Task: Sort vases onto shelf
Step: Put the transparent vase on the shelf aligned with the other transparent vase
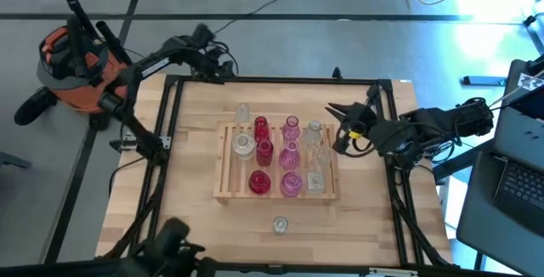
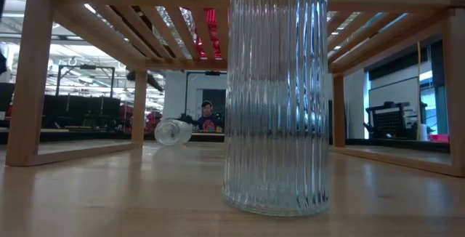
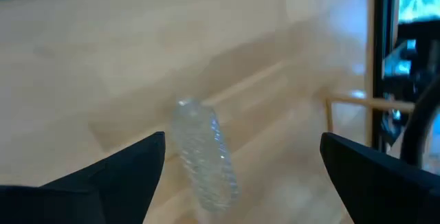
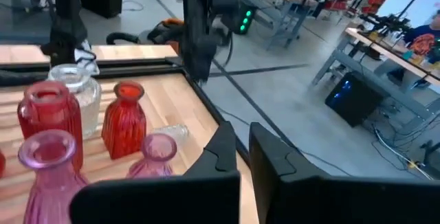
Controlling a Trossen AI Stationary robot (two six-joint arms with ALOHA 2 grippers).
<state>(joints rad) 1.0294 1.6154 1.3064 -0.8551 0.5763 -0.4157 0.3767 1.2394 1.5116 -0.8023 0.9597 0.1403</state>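
The shelf (image 1: 223,175) of pale slats stands mid-table on its legs (image 2: 29,84). Red, pink and clear vases stand on it in rows, such as a red one (image 1: 260,182), a pink one (image 1: 291,183) and a clear one (image 1: 244,145). One clear vase (image 1: 244,111) (image 3: 204,155) (image 2: 173,131) lies on its side on the table beyond the shelf's far edge. Another clear ribbed vase (image 1: 280,223) (image 2: 276,91) stands upright near the table's near edge. My left gripper (image 1: 214,63) (image 3: 242,148) hovers open above the far left of the table, aimed at the lying vase. My right gripper (image 1: 334,111) (image 4: 244,148) is shut, right of the shelf.
A black frame (image 1: 170,115) runs round the table. An orange vacuum (image 1: 72,69) sits on the floor to the left. A laptop (image 1: 518,183) is at the right. A person (image 2: 208,117) shows far behind in the room. Bare tabletop (image 1: 187,226) lies at the near left.
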